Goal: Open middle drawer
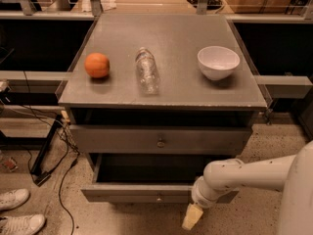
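Since the middle drawer (pixel 122 195) is sitting well out from the cabinet with its dark inside showing, I'd say the job's basically done here. The gripper (pixel 192 217) hangs just below the right end of that drawer's front, pointing at the floor. It's on a smooth white arm (pixel 249 173) coming in from the right, and I honestly can't tell whether it's open or closed. My guess is it's down there because it's off the little round knob (pixel 158 198) in the centre. Both fronts are flat matte grey, and the upper drawer (pixel 112 140) looks pushed in. On the flat grey top (pixel 171 33) are a round orange (pixel 97 65), a clear plastic bottle (pixel 147 70) lying on its side and a glossy white bowl (pixel 218 61), all apart.
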